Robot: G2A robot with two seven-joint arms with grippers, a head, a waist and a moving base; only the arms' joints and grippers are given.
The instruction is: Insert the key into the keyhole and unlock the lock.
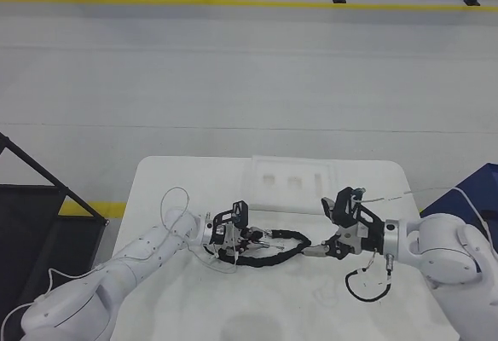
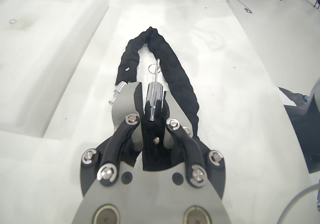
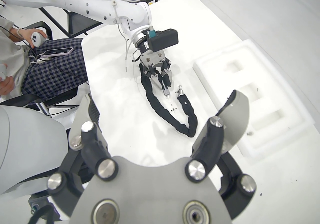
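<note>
Closest in, the left gripper [image 2: 150, 101] has its fingers [image 2: 123, 103] clamped on the chrome lock cylinder [image 2: 155, 93], with the arm stretched low over the desk [image 2: 237, 89]. The key [image 2: 157, 69] sticks out of the cylinder's far end. The black-sleeved chain [image 2: 181, 79] loops away, its metal pin end [image 2: 118, 87] lying free beside one finger. The right gripper [image 3: 162, 109] hovers above the desk, fingers spread wide and empty. A white foam tray [image 2: 50, 72] holds a small ring [image 2: 12, 21].
</note>
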